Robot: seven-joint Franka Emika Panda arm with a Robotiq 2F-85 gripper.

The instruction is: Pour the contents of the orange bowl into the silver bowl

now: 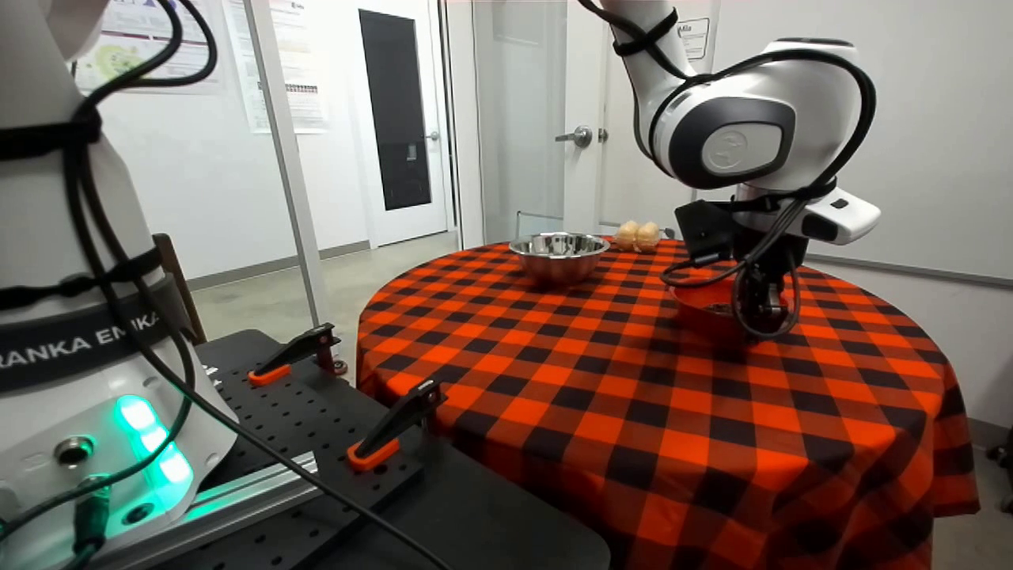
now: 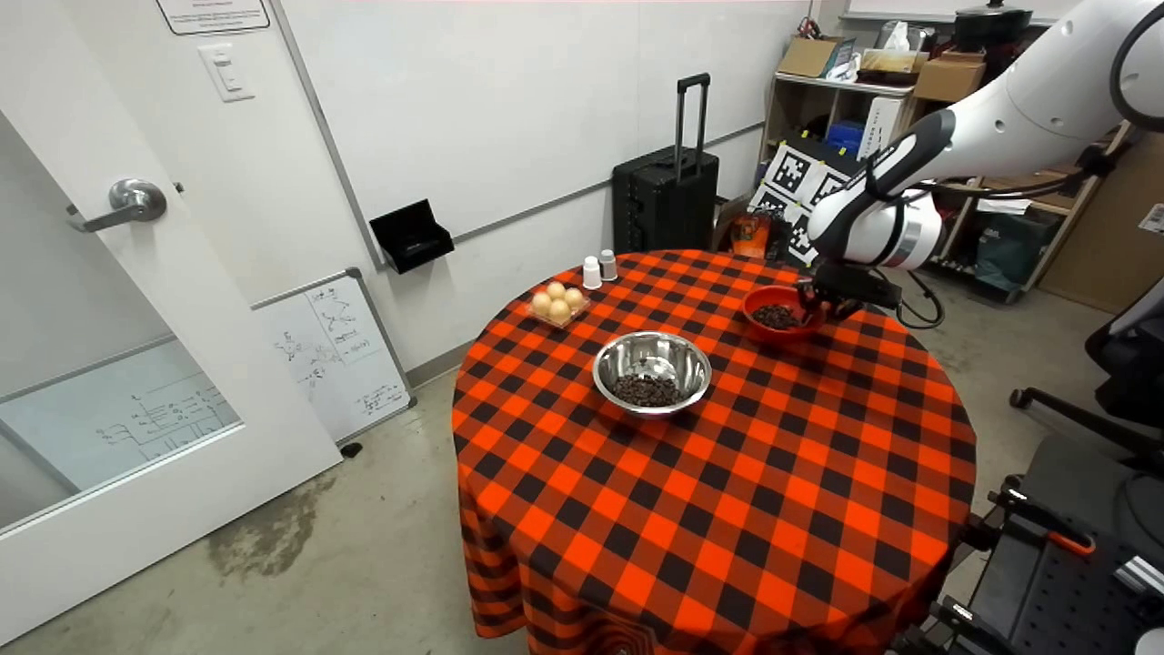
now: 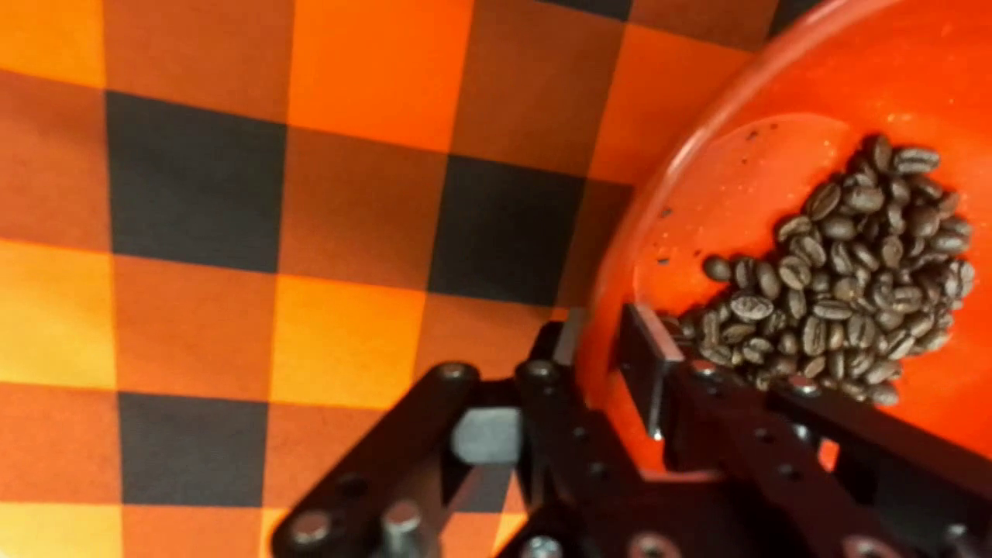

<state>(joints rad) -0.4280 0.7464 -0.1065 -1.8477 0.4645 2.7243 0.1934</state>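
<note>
The orange bowl (image 2: 773, 337) stands at the far side of the table beneath the arm. It also shows in an exterior view (image 1: 698, 301). In the wrist view the orange bowl (image 3: 775, 167) holds dark coffee beans (image 3: 845, 287). My gripper (image 3: 604, 341) is closing on its rim, one finger inside the bowl and one outside. The gripper also shows in both exterior views (image 1: 764, 317) (image 2: 816, 305). The bowl is not lifted yet. The silver bowl (image 2: 687, 359) stands upright on the cloth, with beans (image 2: 647, 391) inside; it also shows in an exterior view (image 1: 559, 269).
A clear pack of eggs (image 2: 557, 305) sits near the table edge beyond the silver bowl, also in an exterior view (image 1: 637, 236). A white shaker (image 2: 591, 273) and a grey-topped shaker (image 2: 608, 265) stand beside it. A checked cloth (image 2: 709, 509) covers the round table.
</note>
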